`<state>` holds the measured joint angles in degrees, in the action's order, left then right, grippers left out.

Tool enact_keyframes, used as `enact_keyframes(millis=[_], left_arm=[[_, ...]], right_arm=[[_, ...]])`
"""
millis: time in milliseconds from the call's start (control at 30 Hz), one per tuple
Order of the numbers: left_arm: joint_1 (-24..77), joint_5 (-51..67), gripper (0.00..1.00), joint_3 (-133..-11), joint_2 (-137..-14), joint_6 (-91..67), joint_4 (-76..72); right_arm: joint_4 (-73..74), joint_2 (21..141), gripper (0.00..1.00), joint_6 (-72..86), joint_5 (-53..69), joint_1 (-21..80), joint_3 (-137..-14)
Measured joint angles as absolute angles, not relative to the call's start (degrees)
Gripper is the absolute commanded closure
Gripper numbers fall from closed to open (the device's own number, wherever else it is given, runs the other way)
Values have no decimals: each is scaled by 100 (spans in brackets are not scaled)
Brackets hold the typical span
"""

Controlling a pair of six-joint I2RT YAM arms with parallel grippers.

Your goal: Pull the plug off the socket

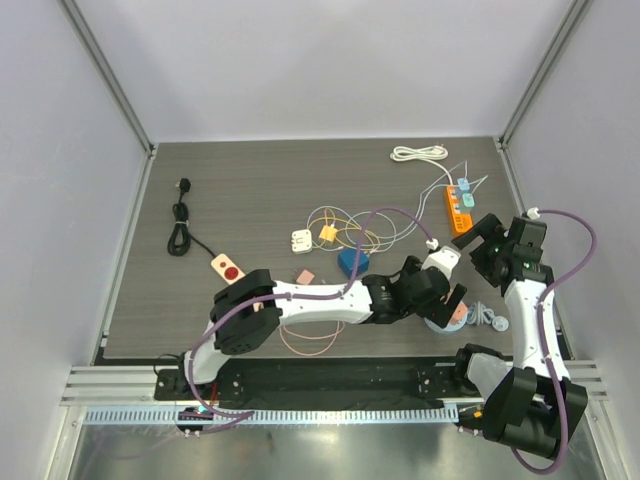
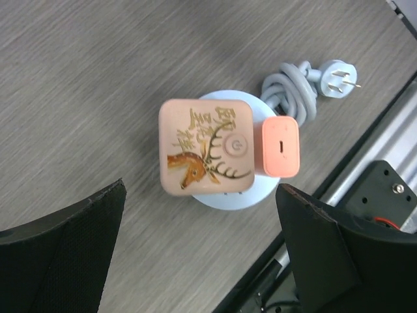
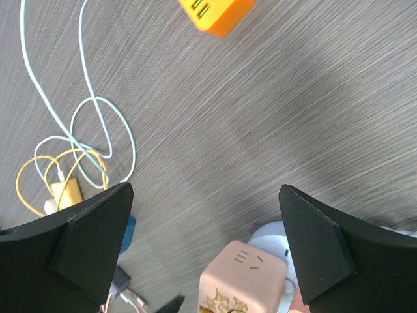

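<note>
salmon rounded plug (image 2: 280, 147) touches pink cube socket (image 2: 205, 145)

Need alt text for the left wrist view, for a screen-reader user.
A pink cube socket printed with a deer stands on a round pale-blue base, with a salmon plug against its right side. The left gripper hangs open above it, its black fingers at the lower corners. A coiled grey cord lies beyond on the wood-grain table.

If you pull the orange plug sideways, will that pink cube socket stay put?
Probably not: the cube looks like light plastic, so it may slide along. Standing on a round base, it could tip toward the plug.
</note>
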<state>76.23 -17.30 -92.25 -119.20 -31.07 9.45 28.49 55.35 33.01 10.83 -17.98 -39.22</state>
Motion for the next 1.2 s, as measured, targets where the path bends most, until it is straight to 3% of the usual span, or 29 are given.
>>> enact_keyframes(millis=[433,533,567,633,667,867,1033,1200], left_arm=[[7609,-2071,12,-10156,-12728,-2956,1518],[7599,-2067,22,-10175,-12801,-2963,1535],[7599,-2064,32,-10191,-12822,-2963,1542],[7599,-2058,41,-10206,-12842,-2976,1542],[7596,-2047,52,-10206,-12842,-2961,1553],[7415,-2038,84,-10151,-12803,-3030,1555],[7113,-2099,100,-9673,-12455,-3076,1577],[6886,-2193,100,-9417,-12202,-3181,1846]], right_arm=[[2921,5400,0,3061,1546,-1802,-4010],[2923,5323,0,3020,1568,-1802,-4010],[2923,5295,0,3020,1564,-1802,-4010],[2926,5238,0,3026,1555,-1802,-4010],[2934,5212,0,3028,1553,-1802,-4010],[2967,5087,0,3074,1485,-1802,-3940],[2987,5127,0,3024,1597,-1802,-3743],[2952,5179,0,3006,1929,-1802,-3586]])
